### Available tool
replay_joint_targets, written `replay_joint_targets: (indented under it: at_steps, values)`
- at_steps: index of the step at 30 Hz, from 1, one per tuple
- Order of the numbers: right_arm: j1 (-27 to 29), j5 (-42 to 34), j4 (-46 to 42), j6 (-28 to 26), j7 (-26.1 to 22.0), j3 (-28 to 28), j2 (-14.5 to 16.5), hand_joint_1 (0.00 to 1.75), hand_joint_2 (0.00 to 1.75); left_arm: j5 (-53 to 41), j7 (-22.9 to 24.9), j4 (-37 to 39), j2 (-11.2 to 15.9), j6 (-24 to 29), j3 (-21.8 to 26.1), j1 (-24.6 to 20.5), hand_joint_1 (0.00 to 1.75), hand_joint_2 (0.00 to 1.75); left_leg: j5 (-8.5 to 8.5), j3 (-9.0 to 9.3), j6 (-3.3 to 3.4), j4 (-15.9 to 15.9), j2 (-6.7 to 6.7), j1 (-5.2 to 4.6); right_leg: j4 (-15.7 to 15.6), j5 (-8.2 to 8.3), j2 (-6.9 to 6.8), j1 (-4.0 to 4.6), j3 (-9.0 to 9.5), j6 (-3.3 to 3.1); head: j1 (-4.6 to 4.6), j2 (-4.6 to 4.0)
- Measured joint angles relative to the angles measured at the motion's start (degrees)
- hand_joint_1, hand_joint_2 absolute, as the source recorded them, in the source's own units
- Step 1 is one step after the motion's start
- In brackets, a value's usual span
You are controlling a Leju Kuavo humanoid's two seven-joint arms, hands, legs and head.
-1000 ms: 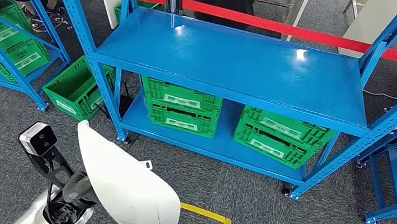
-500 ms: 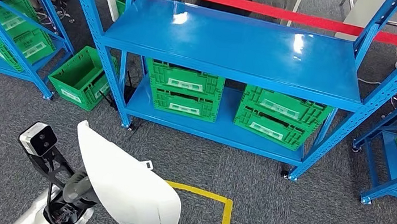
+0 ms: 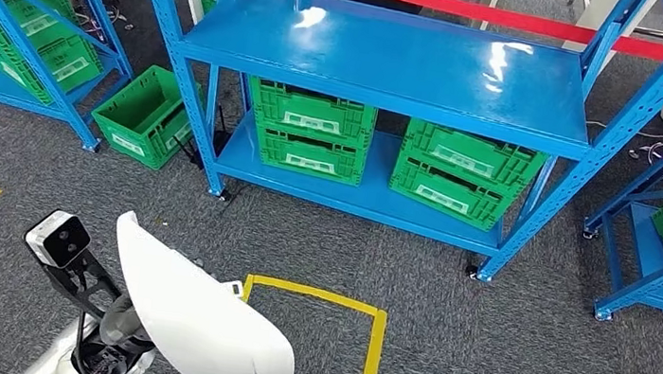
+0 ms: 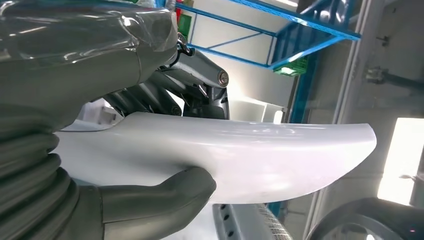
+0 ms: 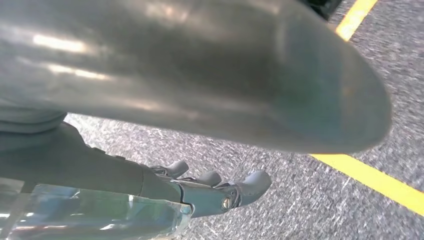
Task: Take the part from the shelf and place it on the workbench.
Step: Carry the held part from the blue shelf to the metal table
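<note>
1. The left hand (image 4: 125,200) has the white part (image 3: 197,318) clamped between thumb and fingers, low in the head view.
2. The blue shelf (image 3: 391,56) stands ahead; judged half done, with no workbench in sight.
3. The right wrist view adds the right hand (image 5: 210,192), fingers loosely apart, holding nothing.

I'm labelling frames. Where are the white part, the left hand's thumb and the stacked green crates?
white part (image 3: 197,318), head view, curved top.
left hand's thumb (image 4: 165,192), left wrist view, tip.
stacked green crates (image 3: 310,137), head view, front wall.
</note>
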Motion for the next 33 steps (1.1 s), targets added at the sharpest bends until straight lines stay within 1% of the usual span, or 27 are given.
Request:
replay_joint_targets:
  at_steps: [2,3,4,6,7,8,9,10,11,12,13,14,15,17,18,19,20,22,23,24,25,26,27,29,30,31,33]
  values:
    - [0.1,-0.4,0.0,0.1,0.0,-0.2,-0.2,0.00,0.00,0.9,0.5,0.3,-0.1,0.1,-0.3,-0.8,1.75,1.75,1.25,-0.56,0.65,-0.9,0.21,-0.23,-0.3,0.73,0.02,-0.15,-0.31,0.70,-0.02,0.00]
    - [0.1,-0.5,0.0,0.3,0.0,-0.2,-0.2,0.00,0.00,1.3,0.8,0.5,-0.3,0.3,-0.6,-1.3,1.75,1.75,2.17,-0.94,1.05,-1.4,0.33,-0.14,0.3,0.05,0.06,-0.10,-0.84,0.66,0.03,0.00]
    - [0.2,-0.5,0.0,0.4,0.0,-0.2,-0.2,0.00,0.00,1.6,0.9,0.7,-0.5,0.6,-0.9,-1.8,1.75,1.75,3.23,-1.56,1.36,-2.0,0.45,0.01,1.9,-1.60,0.11,-0.01,-1.65,0.40,0.15,0.00]
    - [0.1,-0.5,0.0,0.8,0.0,-0.2,-0.3,0.00,0.00,2.1,1.0,1.0,-0.8,1.0,-1.3,-2.5,1.75,1.75,4.97,-3.18,1.60,-2.4,0.54,0.13,8.1,-6.78,0.16,-0.06,-3.83,-0.33,0.35,0.00]
    - [0.1,-0.3,0.0,0.9,0.0,-0.2,-0.4,0.00,0.00,2.2,1.0,1.2,-0.8,1.2,-1.4,-2.7,1.75,1.75,5.75,-4.24,1.52,-2.3,0.60,0.10,11.9,-8.68,0.17,-0.12,-4.59,-0.27,0.41,0.00]
    - [0.0,-0.2,0.0,1.0,0.1,-0.2,-0.5,0.00,0.00,2.3,1.0,1.4,-0.9,1.3,-1.5,-2.7,1.75,1.75,6.49,-5.30,1.42,-2.2,0.67,0.09,14.8,-9.38,0.17,-0.20,-4.80,0.18,0.42,0.00]
    - [-0.1,0.0,0.0,1.1,0.2,-0.2,-0.6,0.00,0.00,2.3,1.0,1.6,-0.9,1.4,-1.6,-2.7,1.75,1.75,7.20,-6.43,1.28,-2.0,0.74,0.12,16.3,-8.89,0.17,-0.28,-4.26,0.93,0.42,0.00]
    - [-0.2,0.1,0.0,1.1,0.3,-0.2,-0.7,0.00,0.00,2.2,1.0,1.7,-0.9,1.4,-1.7,-2.7,1.75,1.75,7.85,-7.62,1.08,-1.6,0.78,0.19,15.9,-7.54,0.16,-0.42,-2.84,1.84,0.43,0.00]
    - [-0.4,0.2,0.0,1.2,0.4,-0.2,-0.7,0.00,0.00,2.2,0.9,1.7,-0.9,1.5,-1.7,-2.7,1.75,1.75,8.41,-8.79,0.81,-1.1,0.79,0.27,13.6,-6.19,0.15,-0.61,-0.57,2.59,0.43,0.00]
    - [-0.7,0.3,-0.1,1.2,0.5,-0.2,-0.8,0.00,0.00,2.1,0.9,1.7,-0.9,1.5,-1.7,-2.8,1.75,1.75,8.86,-9.97,0.48,-0.4,0.79,0.27,9.8,-5.91,0.16,-0.73,2.44,2.96,0.44,0.00]
    - [-0.9,0.3,-0.2,1.2,0.6,-0.2,-0.9,0.00,0.00,1.9,0.8,1.7,-0.9,1.6,-1.8,-2.8,1.75,1.75,9.26,-10.99,0.13,0.3,0.81,0.26,5.6,-6.59,0.22,-0.70,5.33,2.74,0.42,0.00]
    - [-1.1,0.3,-0.2,1.2,0.7,-0.2,-0.9,0.00,0.00,1.9,0.8,1.7,-0.9,1.6,-1.8,-2.9,1.75,1.75,9.70,-11.71,-0.21,0.9,0.83,0.23,2.3,-7.65,0.27,-0.59,7.27,2.26,0.40,0.00]
    - [-1.3,0.3,-0.3,1.2,0.8,-0.2,-1.0,0.00,0.00,1.8,0.7,1.7,-0.9,1.6,-1.9,-2.9,1.75,1.75,10.19,-12.17,-0.50,1.2,0.86,0.22,0.3,-8.69,0.32,-0.36,8.29,1.61,0.37,0.00]
    - [-1.3,0.4,-0.4,1.2,0.9,-0.2,-1.0,0.00,0.00,1.8,0.7,1.8,-0.8,1.6,-2.1,-3.0,1.75,1.75,11.05,-12.54,-1.05,1.3,0.84,0.45,-0.1,-8.53,0.22,-0.25,7.77,0.41,0.33,0.00]
    - [-1.2,0.4,-0.4,1.2,0.9,-0.2,-1.0,0.00,0.00,1.8,0.6,1.8,-0.8,1.6,-2.1,-3.0,1.75,1.75,10.34,-12.81,-1.35,1.7,0.76,0.59,0.0,-8.02,0.10,-0.31,7.36,-0.13,0.29,0.00]
    - [-1.2,0.3,-0.4,1.2,0.9,-0.2,-1.0,0.00,0.00,1.8,0.6,1.8,-0.7,1.6,-2.1,-2.9,1.75,1.75,8.35,-13.27,-1.73,3.1,0.68,0.73,0.0,-7.38,-0.02,-0.43,6.83,-0.64,0.26,0.00]
    - [-1.2,0.3,-0.4,1.2,0.9,-0.2,-1.0,0.00,0.00,1.8,0.6,1.8,-0.6,1.6,-2.2,-2.9,1.75,1.75,5.42,-13.94,-2.10,5.6,0.60,0.87,0.0,-6.67,-0.11,-0.53,6.24,-0.99,0.22,0.00]
    - [-1.2,0.3,-0.5,1.2,0.9,-0.2,-1.0,0.00,0.00,1.8,0.6,1.8,-0.5,1.6,-2.2,-2.9,1.75,1.75,-0.62,-15.45,-2.67,13.3,0.52,1.01,0.1,-5.26,-0.13,-0.33,4.82,-1.26,0.13,0.00]
    - [-1.3,0.3,-0.5,1.2,0.9,-0.2,-1.0,0.00,0.00,1.8,0.6,1.8,-0.5,1.6,-2.2,-2.9,1.75,1.75,-1.91,-15.77,-2.73,16.7,0.49,1.06,0.2,-4.61,-0.13,-0.21,4.05,-1.24,0.11,0.00]
    - [-1.2,0.3,-0.5,1.2,0.9,-0.2,-1.0,0.00,0.00,1.8,0.6,1.8,-0.5,1.6,-2.2,-2.9,1.75,1.75,-1.87,-15.30,-2.61,18.5,0.45,1.07,0.3,-3.99,-0.12,-0.06,3.20,-1.20,0.10,0.00]
    - [-1.2,0.3,-0.5,1.2,0.9,-0.2,-1.0,0.00,0.00,1.8,0.6,1.8,-0.5,1.6,-2.2,-2.9,1.75,1.75,-0.83,-13.76,-2.30,18.1,0.42,1.03,0.3,-3.40,-0.11,0.14,2.40,-1.17,0.10,0.00]
    - [-1.3,0.3,-0.5,1.2,0.9,-0.2,-1.0,0.00,0.00,1.8,0.6,1.8,-0.4,1.6,-2.2,-2.9,1.75,1.75,0.51,-11.10,-1.73,15.4,0.35,0.91,0.4,-2.84,-0.08,0.32,1.71,-1.17,0.10,0.00]
    - [-1.3,0.4,-0.5,1.2,0.9,-0.2,-0.9,0.00,0.00,1.8,0.6,1.8,-0.4,1.6,-2.2,-3.0,1.75,1.75,1.19,-7.76,-0.85,11.2,0.23,0.64,0.4,-2.30,-0.04,0.39,1.18,-1.15,0.11,0.00]
    - [-1.3,0.4,-0.7,1.2,0.9,-0.2,-0.6,0.00,0.00,1.8,0.6,1.7,-0.5,1.6,-2.2,-3.1,1.75,1.75,0.61,-1.98,0.64,3.0,0.09,0.05,0.3,-1.31,0.01,0.49,0.57,-0.76,0.19,0.00]
    - [-1.3,0.4,-0.8,1.2,0.9,-0.2,-0.5,0.00,0.00,1.8,0.6,1.7,-0.5,1.6,-2.2,-3.2,1.75,1.75,0.12,-0.69,1.12,0.8,0.03,-0.29,0.2,-0.83,0.01,0.28,0.40,-0.34,0.20,0.00]
    - [-1.3,0.3,-0.9,1.2,0.9,-0.2,-0.5,0.00,0.00,1.8,0.6,1.6,-0.4,1.6,-2.2,-3.2,1.75,1.75,0.18,-0.30,1.33,-0.2,0.05,-0.55,0.1,-0.32,0.01,0.16,0.26,0.15,0.15,0.00]
    - [-1.2,0.4,-0.9,1.2,0.9,-0.2,-0.6,0.00,0.00,1.8,0.6,1.6,-0.5,1.6,-2.2,-3.3,1.75,1.75,1.88,-0.78,1.91,-1.3,0.23,-0.63,0.0,-0.03,0.03,-0.07,-0.25,0.71,0.07,0.00]
